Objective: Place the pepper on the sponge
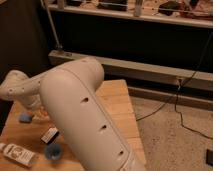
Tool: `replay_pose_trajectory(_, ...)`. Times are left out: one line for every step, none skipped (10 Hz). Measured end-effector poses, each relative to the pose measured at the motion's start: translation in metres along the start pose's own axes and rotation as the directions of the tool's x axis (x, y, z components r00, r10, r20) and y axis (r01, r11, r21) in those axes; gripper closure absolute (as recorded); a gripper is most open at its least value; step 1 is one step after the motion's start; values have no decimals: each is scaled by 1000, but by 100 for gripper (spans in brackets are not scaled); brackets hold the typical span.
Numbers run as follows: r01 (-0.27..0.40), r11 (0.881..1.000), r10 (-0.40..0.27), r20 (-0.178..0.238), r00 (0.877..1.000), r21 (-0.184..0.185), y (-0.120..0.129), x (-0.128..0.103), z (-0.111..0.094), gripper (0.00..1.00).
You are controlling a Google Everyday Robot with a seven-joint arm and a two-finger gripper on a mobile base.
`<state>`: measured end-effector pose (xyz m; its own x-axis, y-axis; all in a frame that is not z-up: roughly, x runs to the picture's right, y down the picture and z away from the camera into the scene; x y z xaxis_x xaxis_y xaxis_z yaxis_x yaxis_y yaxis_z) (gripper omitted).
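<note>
The light-blue sponge (24, 118) lies flat on the wooden table (116, 100) at the left edge. My white arm fills the middle of the view, and its wrist (20, 86) curves over the table's left side. The gripper (36, 109) hangs below that wrist, just right of the sponge and slightly above it, largely hidden by the forearm. The pepper is hidden from view.
A black-and-white box (50, 135) lies near the table's front left, with a small round blue cup (53, 152) in front of it. A white bottle (17, 154) lies at the front left corner. Cables run over the floor (175, 130) to the right.
</note>
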<state>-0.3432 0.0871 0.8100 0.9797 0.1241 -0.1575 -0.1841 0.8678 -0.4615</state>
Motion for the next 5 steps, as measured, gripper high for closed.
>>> replay_pose_trajectory(-3,1000,3,4,1000,5,-9,0,2,100)
replay_pose_trajectory(-1,1000,1,10,1000,9,-19,-2,6,100)
replay_pose_trajectory(1,1000,-2,20,1000,11,-26,-7,8,100)
replay_pose_trajectory(10,1000,-10,35,999,16,-35,-16,12,100)
replay_pose_trajectory(21,1000,-21,51,998,20,-42,-26,15,100)
